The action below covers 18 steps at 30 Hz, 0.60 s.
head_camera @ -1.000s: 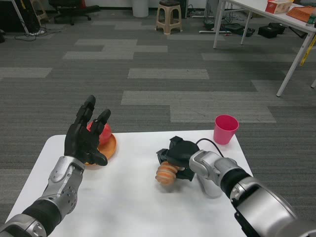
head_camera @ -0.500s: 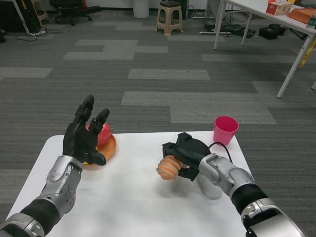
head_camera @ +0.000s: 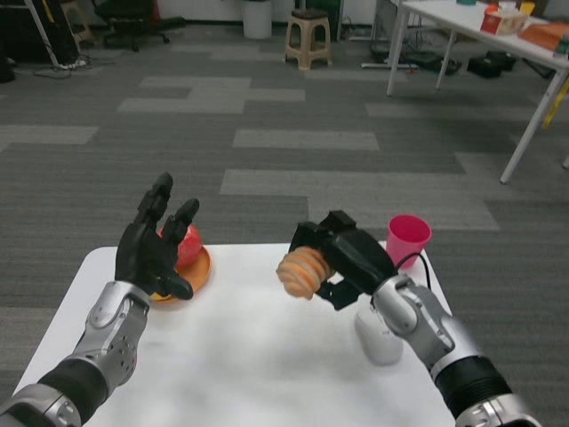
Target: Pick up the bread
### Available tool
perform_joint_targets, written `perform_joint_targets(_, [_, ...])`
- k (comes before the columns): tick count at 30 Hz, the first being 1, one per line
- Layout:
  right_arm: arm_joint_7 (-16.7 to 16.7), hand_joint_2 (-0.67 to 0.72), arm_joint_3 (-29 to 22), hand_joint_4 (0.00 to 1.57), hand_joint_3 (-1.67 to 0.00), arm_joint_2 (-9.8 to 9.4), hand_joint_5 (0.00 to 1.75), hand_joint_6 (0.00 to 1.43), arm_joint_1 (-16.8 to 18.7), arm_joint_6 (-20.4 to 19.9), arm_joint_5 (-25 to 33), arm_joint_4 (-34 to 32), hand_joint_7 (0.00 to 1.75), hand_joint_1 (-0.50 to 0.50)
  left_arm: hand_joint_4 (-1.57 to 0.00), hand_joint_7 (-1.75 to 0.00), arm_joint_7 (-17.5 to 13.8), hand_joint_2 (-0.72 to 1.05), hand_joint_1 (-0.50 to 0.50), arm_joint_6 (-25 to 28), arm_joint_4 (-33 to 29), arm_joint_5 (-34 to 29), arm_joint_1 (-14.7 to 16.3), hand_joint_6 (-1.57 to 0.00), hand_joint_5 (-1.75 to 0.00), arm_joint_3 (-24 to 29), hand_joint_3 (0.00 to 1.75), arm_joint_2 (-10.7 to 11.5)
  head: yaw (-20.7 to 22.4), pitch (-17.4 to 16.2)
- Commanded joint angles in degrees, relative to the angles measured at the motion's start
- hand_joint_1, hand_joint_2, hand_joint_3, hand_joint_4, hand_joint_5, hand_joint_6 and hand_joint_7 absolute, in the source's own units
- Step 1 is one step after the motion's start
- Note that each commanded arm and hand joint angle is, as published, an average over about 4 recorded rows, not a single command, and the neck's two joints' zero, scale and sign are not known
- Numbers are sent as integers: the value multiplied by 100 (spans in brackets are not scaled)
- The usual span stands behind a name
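above table [head_camera: 240, 356], bread [head_camera: 300, 270] gripped in right hand [head_camera: 342, 258].

Right hand [head_camera: 342, 258] raised above table, fingers wrapped around bread [head_camera: 299, 271]. Left hand [head_camera: 153, 252] upright at left, fingers apart, holding nothing.

The bread [head_camera: 299, 272] looks matt and ridged, with a browned crust. The right hand [head_camera: 345, 258] and left hand [head_camera: 149, 253] are matt black plastic on brushed silver metal forearms. The desk [head_camera: 231, 356] is smooth white; the pink cup [head_camera: 407, 238] is smooth plastic.
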Motion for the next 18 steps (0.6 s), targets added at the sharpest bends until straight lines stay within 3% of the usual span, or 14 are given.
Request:
perform_joint_targets(1, [-110,-57,-150,23,-143,-39,126,85,202,19,435,-243,168,-50,0,0,14,-46,50,-4,93,11,-108,0,-41,1,9,-7,6,13])
perform_joint_targets(5, [-216,-54,-276,28,-141,-39,126,85,361,54,774,-454,168,-47,0,0,14,-46,50,-4,119,11,-148,0,-41,-14,9,-15,9,8])
perform_joint_targets(10, [-477,-60,-385,36,-143,-39,126,88,545,102,1330,-671,168,-48,0,0,14,-46,50,-4,121,11,-192,0,-41,-43,9,-26,-37,8])
perform_joint_targets(18, [-684,-59,-447,43,-143,-96,126,86,677,102,1549,-864,168,-49,0,0,14,-46,50,-4,113,33,-205,0,-41,-60,9,-48,-1,36])
